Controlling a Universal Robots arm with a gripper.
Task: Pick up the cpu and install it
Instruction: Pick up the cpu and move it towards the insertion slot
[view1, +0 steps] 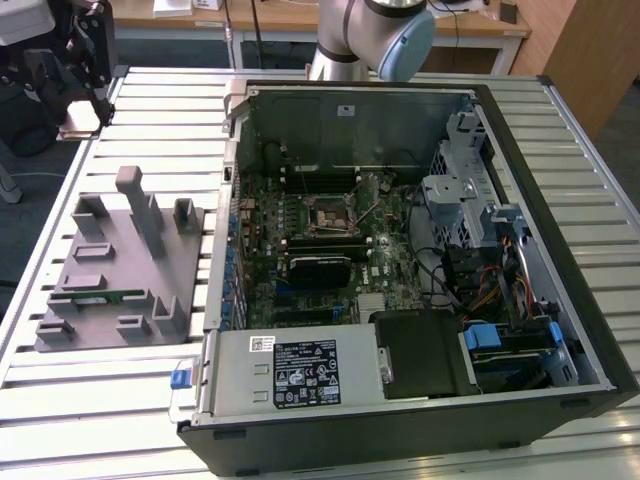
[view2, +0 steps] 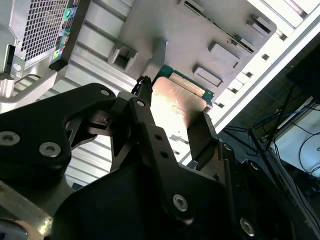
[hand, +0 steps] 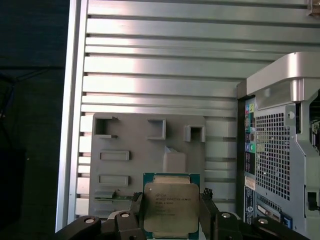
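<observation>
Cpu (hand: 171, 206): pale metal top plate facing up, green rim showing on the far edge in both wrist views (view2: 176, 102). Claw (hand: 171, 216) clamped on it, 1 black finger (hand: 137, 209) on each of 2 opposite edges; the other 2 edges are free. In the second wrist view the claw (view2: 172, 120) holds the cpu clear of everything, the grey tray (view2: 200, 30) too.

Tray (hand: 130, 145) lies flat on the slatted table (hand: 165, 75), with raised blocks and slots. A green stick (hand: 112, 198) sits in 1 slot close to the cpu's side.

Case (hand: 280, 150) stands just beside the tray, with a narrow strip of bare slats between them.

Exterior view: case (view1: 350, 120) lies side-open, to the right of the tray (view1: 110, 270). Socket (view1: 328, 213) sits mid-board, with open table around the tray edges.
</observation>
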